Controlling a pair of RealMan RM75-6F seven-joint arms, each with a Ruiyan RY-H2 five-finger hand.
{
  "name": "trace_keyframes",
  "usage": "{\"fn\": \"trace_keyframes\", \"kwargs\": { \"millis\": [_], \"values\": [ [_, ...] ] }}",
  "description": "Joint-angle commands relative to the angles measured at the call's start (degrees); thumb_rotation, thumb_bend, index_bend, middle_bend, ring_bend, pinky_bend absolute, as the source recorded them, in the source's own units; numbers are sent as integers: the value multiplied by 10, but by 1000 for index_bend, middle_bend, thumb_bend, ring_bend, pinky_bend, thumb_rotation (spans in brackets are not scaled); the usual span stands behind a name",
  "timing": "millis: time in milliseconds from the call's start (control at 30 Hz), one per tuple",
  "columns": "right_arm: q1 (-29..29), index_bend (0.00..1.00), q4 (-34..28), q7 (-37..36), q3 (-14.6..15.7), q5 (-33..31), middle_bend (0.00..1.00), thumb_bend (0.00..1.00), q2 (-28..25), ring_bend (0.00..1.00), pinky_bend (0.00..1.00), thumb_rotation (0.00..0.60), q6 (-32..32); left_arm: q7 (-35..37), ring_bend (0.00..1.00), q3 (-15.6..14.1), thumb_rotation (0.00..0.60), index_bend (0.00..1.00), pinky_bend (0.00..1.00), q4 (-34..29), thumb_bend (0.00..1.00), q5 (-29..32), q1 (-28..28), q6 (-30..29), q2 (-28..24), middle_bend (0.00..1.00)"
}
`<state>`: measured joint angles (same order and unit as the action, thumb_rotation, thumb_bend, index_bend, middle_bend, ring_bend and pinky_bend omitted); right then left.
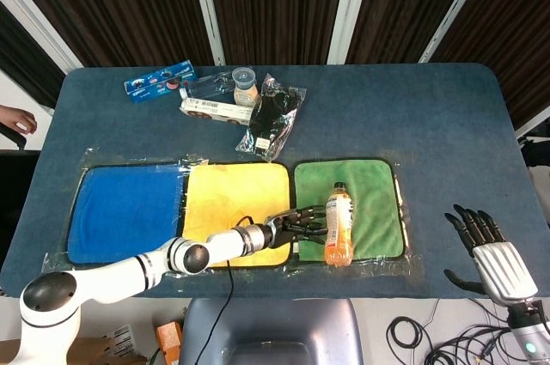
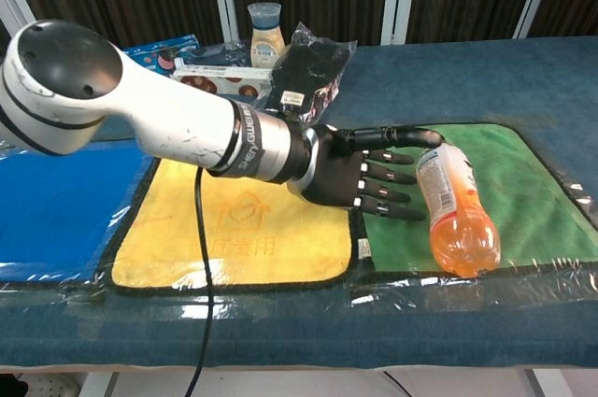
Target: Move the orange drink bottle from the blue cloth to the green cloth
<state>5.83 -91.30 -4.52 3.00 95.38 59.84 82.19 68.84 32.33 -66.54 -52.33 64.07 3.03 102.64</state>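
Observation:
The orange drink bottle (image 1: 338,223) (image 2: 455,208) lies on its side on the green cloth (image 1: 371,197) (image 2: 525,182), cap toward the back. My left hand (image 1: 296,225) (image 2: 360,176) is just left of it at the seam between yellow and green cloths, fingers spread toward the bottle. Its thumb reaches near the cap; the other fingers stop short of the label. The blue cloth (image 1: 123,209) (image 2: 51,201) at the left has nothing on it. My right hand (image 1: 487,249) hovers open off the table's front right corner, seen only in the head view.
A yellow cloth (image 1: 234,200) (image 2: 234,233) lies between the blue and green ones. At the back stand a blue cookie pack (image 1: 160,81), a long snack box (image 1: 215,109), a small jar (image 1: 245,85) and a black packet (image 1: 273,116). A person's hand (image 1: 19,121) shows at the far left.

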Motion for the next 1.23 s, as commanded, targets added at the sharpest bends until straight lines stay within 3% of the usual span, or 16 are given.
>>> {"fn": "trace_keyframes", "kwargs": {
  "millis": [33,133,300,433,500,533,600,667,700,767,833,900,967,1233],
  "values": [
    [-1,0,0,2,0,1,0,137,1,0,0,600,2,-114,0,-67,600,0,151,-73,199,-28,-13,-155,-53,0],
    [-2,0,-2,9,1,3,0,137,4,0,0,600,3,-190,0,-102,600,0,147,-152,200,0,-31,-251,-112,0],
    [-3,0,-6,25,3,9,0,137,9,0,0,600,6,-303,0,-150,600,0,147,-291,184,64,-63,-343,-249,0],
    [-3,0,-10,41,2,8,0,137,15,0,0,600,3,-438,0,-222,600,0,147,-376,175,82,-85,-410,-368,0],
    [-1,0,-12,52,1,6,0,137,19,0,0,600,-3,-555,0,-287,600,0,147,-410,175,70,-102,-471,-430,0],
    [1,0,-14,60,1,4,0,137,22,0,0,600,-7,-620,0,-317,600,0,147,-428,175,47,-122,-533,-448,0],
    [2,0,-16,69,1,2,0,137,25,0,0,600,-10,-694,0,-348,600,0,147,-438,175,4,-160,-631,-449,0],
    [2,0,-16,71,1,2,0,137,26,0,0,600,-11,-707,0,-353,600,0,146,-438,175,-5,-168,-649,-447,0],
    [2,0,-17,75,1,1,0,137,27,0,0,600,-13,-733,0,-364,600,0,146,-435,173,-28,-186,-689,-442,0],
    [3,0,-19,88,0,-2,0,137,32,0,0,600,-17,-790,0,-403,600,0,139,-408,148,-122,-260,-825,-415,0],
    [4,0,-22,107,1,-1,0,136,39,0,0,600,-20,-785,0,-467,600,0,132,-338,107,-229,-387,-985,-369,0],
    [3,0,-26,117,1,0,0,136,43,0,0,600,-19,-755,0,-477,600,0,123,-250,36,-277,-463,-1071,-313,0],
    [0,0,-27,117,4,5,0,137,43,0,0,600,-13,-748,0,-473,600,0,114,-199,0,-284,-502,-1096,-279,0],
    [-9,0,-18,96,3,6,0,137,38,0,0,600,8,-783,0,-478,600,0,113,-200,0,-327,-525,-1054,-293,0]
  ]
}}
